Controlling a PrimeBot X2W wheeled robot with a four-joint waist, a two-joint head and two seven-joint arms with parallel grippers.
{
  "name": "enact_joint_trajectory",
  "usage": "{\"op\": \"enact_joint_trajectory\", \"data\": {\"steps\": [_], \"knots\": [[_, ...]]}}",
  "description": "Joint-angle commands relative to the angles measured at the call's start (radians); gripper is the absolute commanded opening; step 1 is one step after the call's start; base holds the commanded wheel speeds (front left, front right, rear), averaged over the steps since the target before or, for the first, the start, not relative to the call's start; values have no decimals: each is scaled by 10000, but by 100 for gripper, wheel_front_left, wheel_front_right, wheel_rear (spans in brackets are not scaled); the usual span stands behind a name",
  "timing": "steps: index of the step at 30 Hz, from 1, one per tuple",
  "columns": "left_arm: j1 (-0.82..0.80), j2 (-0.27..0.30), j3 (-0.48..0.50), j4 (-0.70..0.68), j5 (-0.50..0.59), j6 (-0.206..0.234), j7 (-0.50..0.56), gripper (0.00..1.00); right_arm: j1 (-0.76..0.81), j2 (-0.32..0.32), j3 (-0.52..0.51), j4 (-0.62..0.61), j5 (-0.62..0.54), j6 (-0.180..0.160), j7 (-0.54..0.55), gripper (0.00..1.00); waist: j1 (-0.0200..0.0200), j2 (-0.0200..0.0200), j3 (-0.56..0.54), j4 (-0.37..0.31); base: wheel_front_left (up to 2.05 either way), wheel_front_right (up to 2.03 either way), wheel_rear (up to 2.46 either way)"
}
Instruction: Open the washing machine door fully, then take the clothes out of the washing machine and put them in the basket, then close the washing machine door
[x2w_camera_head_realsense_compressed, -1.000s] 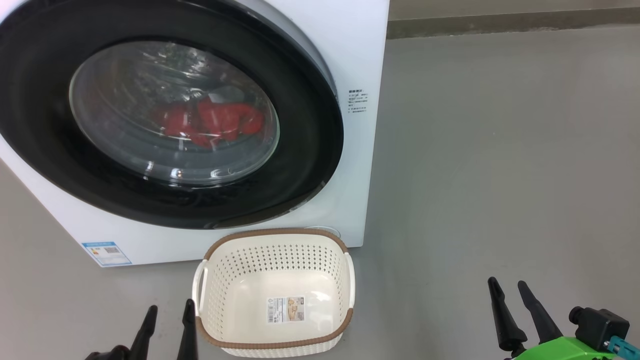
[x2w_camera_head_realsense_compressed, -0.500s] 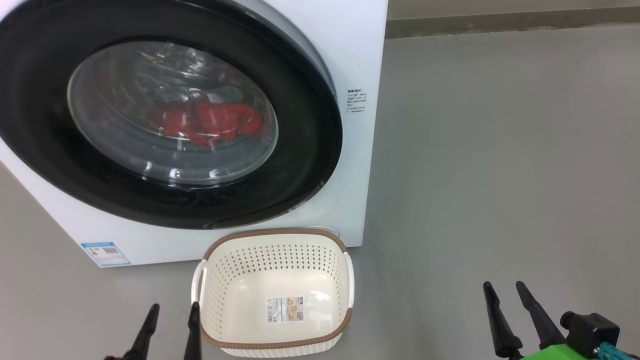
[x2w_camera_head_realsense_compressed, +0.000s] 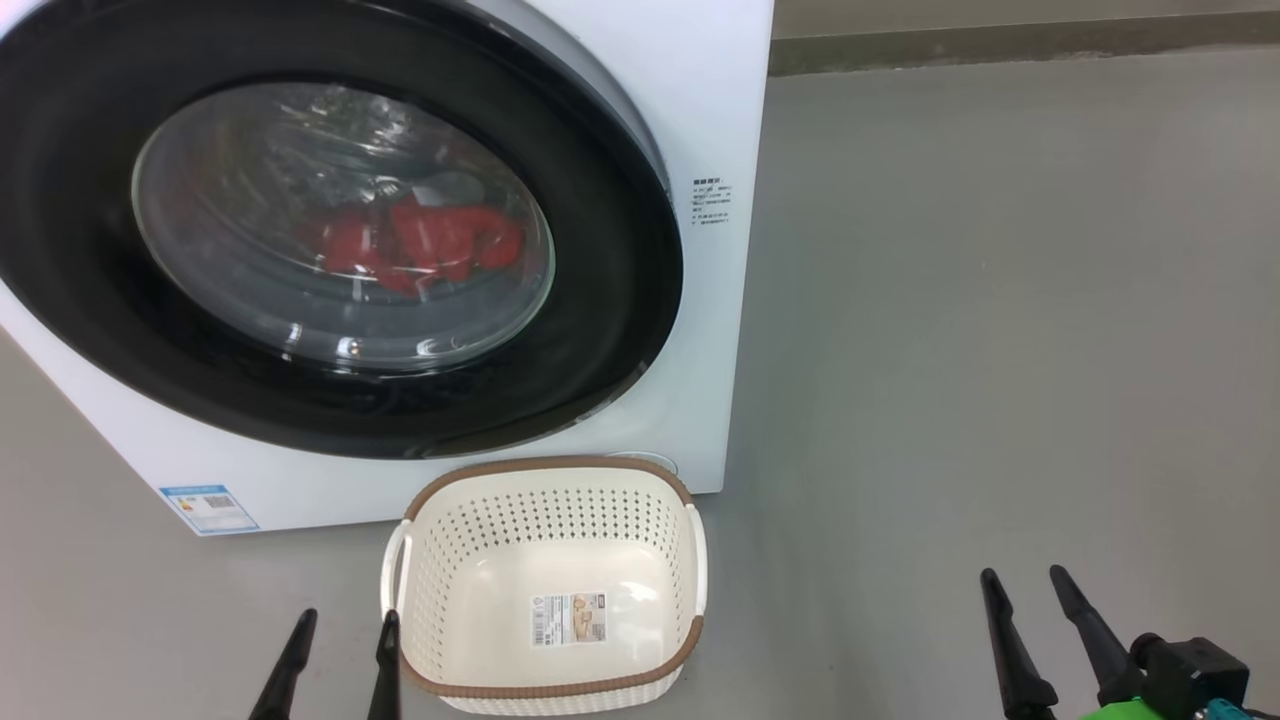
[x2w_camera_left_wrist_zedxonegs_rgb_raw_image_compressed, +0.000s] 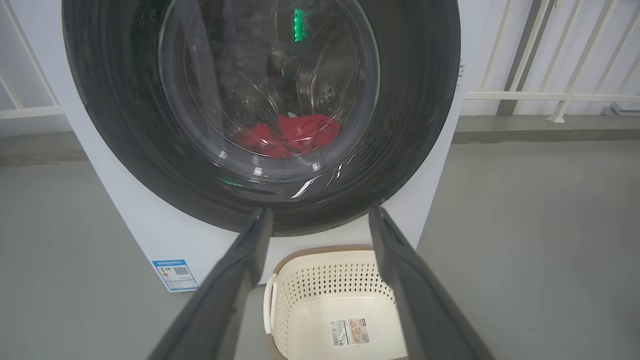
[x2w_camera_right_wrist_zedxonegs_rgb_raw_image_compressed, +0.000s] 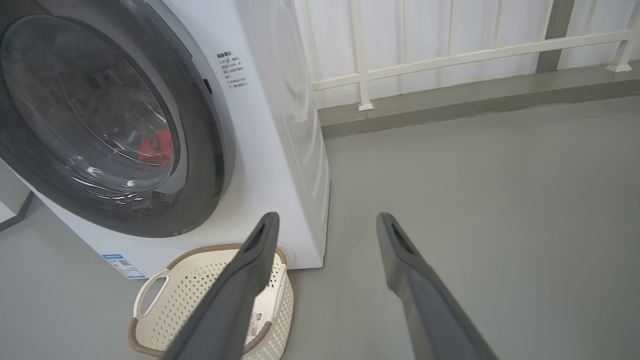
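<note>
Head view first: big white front-loading washing machine (x2w_camera_head_realsense_compressed: 720, 120), cropped at the top and left. Round door (x2w_camera_head_realsense_compressed: 620, 300) with wide glossy black rim and bulging clear glass window, shut flat against the front. Bright red clothes (x2w_camera_head_realsense_compressed: 430, 240) low in the drum behind the glass, smeared by reflections, trim impossible to make out. Small cream-white perforated plastic basket (x2w_camera_head_realsense_compressed: 545, 470) with brown woven-look rim on the grey floor (x2w_camera_head_realsense_compressed: 1000, 300) just in front of the machine, paper label (x2w_camera_head_realsense_compressed: 572, 619) on its bottom. Left gripper (x2w_camera_head_realsense_compressed: 347, 614) just beside the basket's left side, fingers spread wide, holding nothing, base cut off. Right gripper (x2w_camera_head_realsense_compressed: 1023, 572) well apart from the basket, equally wide and empty, green wrist piece (x2w_camera_head_realsense_compressed: 1120, 712) mostly cut off.

Over to the left wrist: door cropped at the top, clothes a red heap at the glass bottom, blue sticker (x2w_camera_left_wrist_zedxonegs_rgb_raw_image_compressed: 175, 274) at the lower corner, basket half hidden behind one finger.

Right wrist now: machine from the side, door cropped at the left, a sliver of red, basket partly behind a finger, white railing (x2w_camera_right_wrist_zedxonegs_rgb_raw_image_compressed: 450, 55) beyond.

Against a second ago: right gripper slightly lower and further right, less green showing; left gripper's base gone below the edge; both spreads unchanged; door, clothes and basket as before, bar a slight camera shift.
</note>
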Motion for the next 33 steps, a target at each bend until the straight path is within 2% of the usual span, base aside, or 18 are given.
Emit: {"op": "enact_joint_trajectory", "data": {"steps": [1, 7, 20, 21, 22, 23, 27, 33], "knots": [[-90, 40, 332, -209, -32, -104, -122, 100, -33, -133, 138, -250, -19, -7, -136, 100, 0, 0, -2, -13, 0, 0, 0], [-149, 38, 432, 195, -836, -378, -122, 100, 75, -107, -123, -160, 146, -7, -136, 100, 0, 0, -10, -87, 0, 0, 0], [-216, 36, 515, 341, -1003, -498, -122, 100, 113, -87, -232, -160, 168, -7, -136, 100, 0, 0, 6, -123, 0, 0, 0], [-219, 36, 515, 334, -1013, -499, -122, 100, 94, -86, -182, -186, 279, -7, -136, 82, 0, 0, 7, -116, 0, 0, 0], [-221, 36, 518, 321, -1022, -498, -122, 100, 60, -85, -148, -231, 455, -7, -136, 47, 0, 0, 18, -114, 0, 0, 0], [-229, 36, 516, 295, -1039, -491, -122, 100, -27, -84, -12, -319, 793, -7, -136, 0, 0, 0, 44, -101, 0, 0, 0], [-313, 36, 486, 258, -1070, -494, -122, 100, -465, -83, 274, -460, 1675, -7, -136, 0, 0, 0, 196, -75, 0, 0, 0], [-668, 36, 335, 195, -1158, -520, -122, 100, -1997, -83, 636, -654, 3308, -7, -136, 0, 0, 0, 684, 37, 0, 0, 0]]}}
